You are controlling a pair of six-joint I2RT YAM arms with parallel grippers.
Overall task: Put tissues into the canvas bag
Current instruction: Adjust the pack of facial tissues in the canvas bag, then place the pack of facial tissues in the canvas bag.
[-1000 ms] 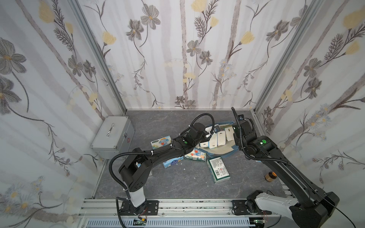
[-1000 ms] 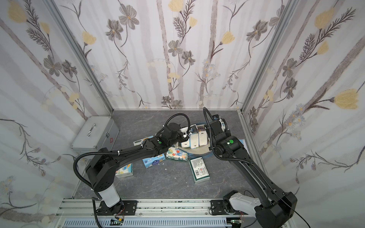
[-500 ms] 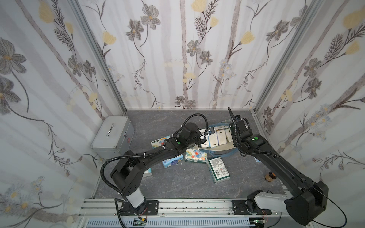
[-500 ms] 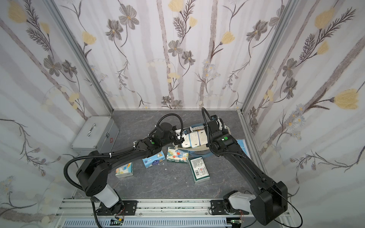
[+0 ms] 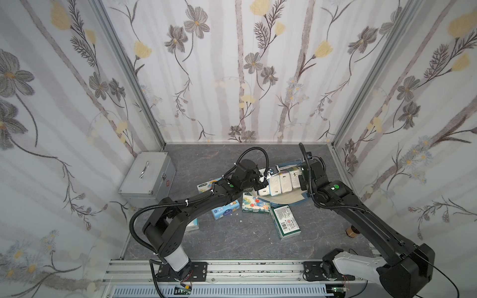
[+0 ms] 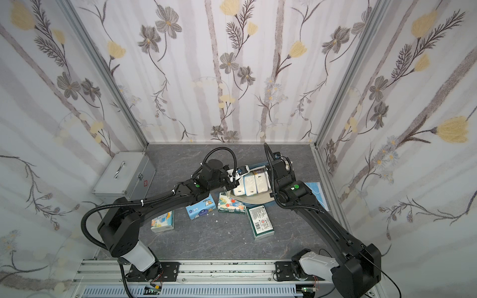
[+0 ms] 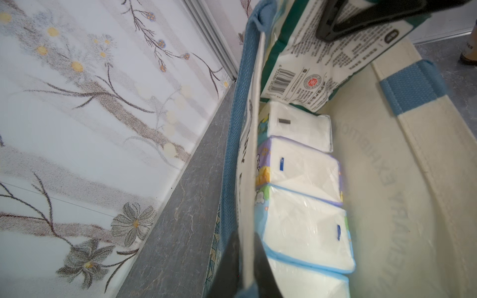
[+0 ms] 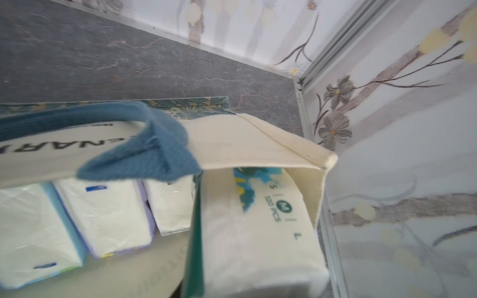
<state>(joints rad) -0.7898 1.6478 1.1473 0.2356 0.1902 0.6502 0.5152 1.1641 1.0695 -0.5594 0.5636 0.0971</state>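
Note:
The canvas bag (image 5: 282, 200) stands upright at the back of the table, mouth open upward, and shows in both top views. Four tissue packs (image 7: 304, 170) stand in a row inside it. My left gripper (image 7: 247, 258) is shut on the bag's back wall (image 7: 249, 180), one dark finger (image 7: 231, 258) on each side of the cloth. My right gripper (image 5: 302, 180) is shut on a green-edged tissue pack (image 8: 258, 227) at the right end of the bag's mouth. One of its black fingers (image 7: 361, 18) lies across that pack's label. The blue handle (image 8: 144, 154) droops over the opening.
Loose packs lie in front of the bag: a green one (image 5: 285, 223), a colourful one (image 5: 255, 205), a blue one (image 5: 224, 209) and one (image 5: 192, 224) beneath the left arm. A grey metal case (image 5: 147, 178) stands at the left. A blue face mask (image 6: 316, 192) lies under the right arm.
The left arm has shifted a little to the left while holding the bag's wall. The right gripper has moved slightly with its pack at the bag's right end. Both grips are unchanged.

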